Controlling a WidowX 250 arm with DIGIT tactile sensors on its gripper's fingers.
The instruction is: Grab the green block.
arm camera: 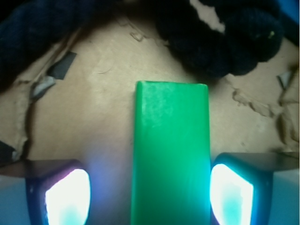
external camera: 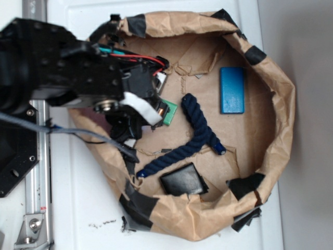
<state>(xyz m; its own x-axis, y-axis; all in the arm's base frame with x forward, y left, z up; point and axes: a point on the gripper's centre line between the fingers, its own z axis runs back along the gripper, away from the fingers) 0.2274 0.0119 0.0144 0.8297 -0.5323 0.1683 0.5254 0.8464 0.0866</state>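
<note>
From my wrist view the green block (arm camera: 170,154) lies lengthwise between the two glowing fingertips (arm camera: 68,196), on the brown paper floor (arm camera: 98,117). The gripper (arm camera: 149,196) stands open — a clear gap on the left pad's side, while the right pad sits just beside the block's edge; I cannot tell whether it touches. The dark blue rope (arm camera: 225,37) lies beyond the block's far end. In the exterior view, the arm hides most of the block (external camera: 170,112); the blue block (external camera: 232,89) lies well apart to the right, and the black pad (external camera: 182,179) rests near the paper wall (external camera: 283,104).
</note>
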